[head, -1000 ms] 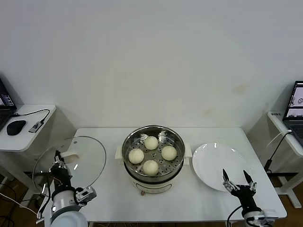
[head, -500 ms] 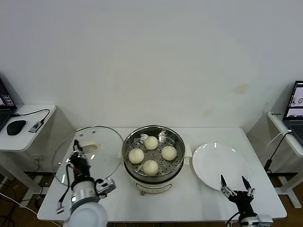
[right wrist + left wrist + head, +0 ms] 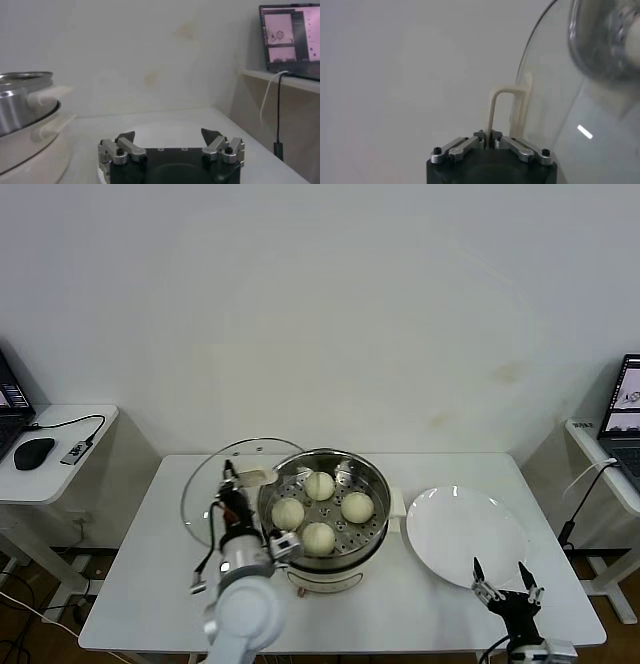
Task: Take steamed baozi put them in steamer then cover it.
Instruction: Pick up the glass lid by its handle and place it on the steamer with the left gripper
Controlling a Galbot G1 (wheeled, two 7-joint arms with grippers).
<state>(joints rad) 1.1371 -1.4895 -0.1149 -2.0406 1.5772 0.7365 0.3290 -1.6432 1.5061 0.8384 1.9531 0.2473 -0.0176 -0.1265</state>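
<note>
Starting at the left, we see the left gripper (image 3: 232, 502) clamped on the cream handle (image 3: 501, 107) of the cover (image 3: 225, 484), its fingers pinched together around it. We see the cover held roughly level above the table (image 3: 130, 584), its rim overlapping the steamer's rim at about 9 o'clock. The handle's long axis runs roughly along the line from gripper to cover.

At the centre stands the steamer (image 3: 323, 509), open at the top, with four steamed baozi (image 3: 318, 512) on its tray at 12, 3, 6 and 9 o'clock.

To the right a white plate (image 3: 465, 534) lies just beside the steamer. At the table's near right edge, the right gripper (image 3: 507, 587) waits with fingers spread, holding nothing, beside the plate's near rim.
</note>
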